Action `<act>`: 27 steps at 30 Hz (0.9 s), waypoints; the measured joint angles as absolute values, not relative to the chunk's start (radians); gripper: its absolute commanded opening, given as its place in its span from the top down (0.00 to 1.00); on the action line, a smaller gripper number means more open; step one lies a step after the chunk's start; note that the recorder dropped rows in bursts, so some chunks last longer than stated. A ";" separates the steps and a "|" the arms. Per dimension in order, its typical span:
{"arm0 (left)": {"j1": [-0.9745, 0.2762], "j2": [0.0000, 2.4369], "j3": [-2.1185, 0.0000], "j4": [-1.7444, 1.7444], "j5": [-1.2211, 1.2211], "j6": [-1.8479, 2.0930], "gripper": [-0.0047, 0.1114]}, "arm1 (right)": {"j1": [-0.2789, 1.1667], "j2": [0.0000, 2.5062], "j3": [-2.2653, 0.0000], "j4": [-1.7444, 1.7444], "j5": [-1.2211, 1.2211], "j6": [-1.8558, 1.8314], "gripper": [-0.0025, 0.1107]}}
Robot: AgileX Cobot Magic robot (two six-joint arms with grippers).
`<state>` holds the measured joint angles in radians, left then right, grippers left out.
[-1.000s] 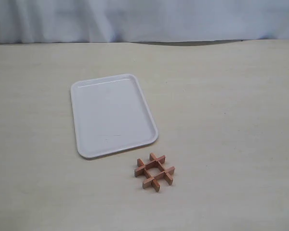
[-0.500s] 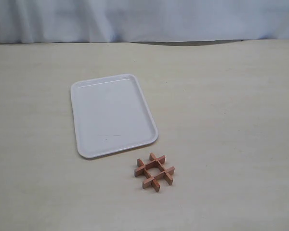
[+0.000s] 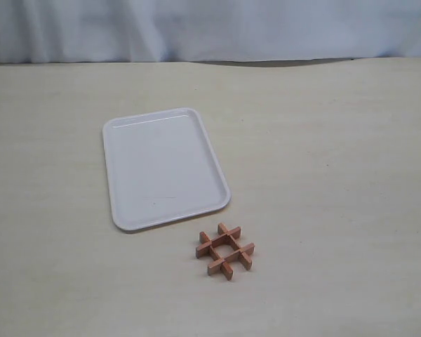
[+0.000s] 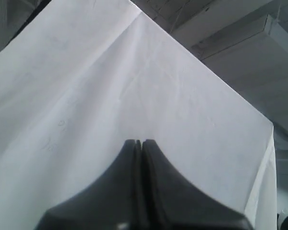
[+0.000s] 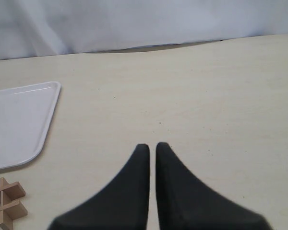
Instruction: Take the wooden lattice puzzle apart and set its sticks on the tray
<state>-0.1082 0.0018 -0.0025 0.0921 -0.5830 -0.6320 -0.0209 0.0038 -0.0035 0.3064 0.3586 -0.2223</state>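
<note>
The wooden lattice puzzle (image 3: 225, 251) lies whole on the beige table, a small reddish-brown hash of crossed sticks just off the near right corner of the tray (image 3: 165, 168). The white tray holds nothing. Neither gripper shows in the exterior view. In the right wrist view my right gripper (image 5: 152, 146) hovers over bare table with only a hairline gap between its black fingers and nothing in it. A corner of the tray (image 5: 19, 120) and an edge of the puzzle (image 5: 5, 208) show off to its side. My left gripper (image 4: 138, 142) is shut and faces only white sheet.
A white cloth backdrop (image 3: 210, 28) hangs along the table's far edge. The left wrist view is filled by a white sheet (image 4: 134, 86), with grey structure beyond it. Bare beige tabletop (image 3: 337, 175) stretches right of the tray and puzzle.
</note>
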 measured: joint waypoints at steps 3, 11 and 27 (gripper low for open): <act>-0.108 0.002 -0.049 0.173 -0.485 -0.658 0.96 | -0.021 0.004 -0.004 0.306 0.359 -0.222 0.94; -0.108 0.207 -0.256 0.314 -0.336 -0.737 0.96 | -0.021 0.004 -0.004 0.306 0.359 -0.222 0.94; -0.336 1.065 -0.588 1.442 -0.321 -1.637 0.96 | -0.021 0.004 -0.004 0.306 0.359 -0.222 0.94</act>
<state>-0.3357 1.0647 -0.5876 1.4421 -0.3213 -1.6369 -0.0209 0.0038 -0.0035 0.3064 0.3586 -0.2223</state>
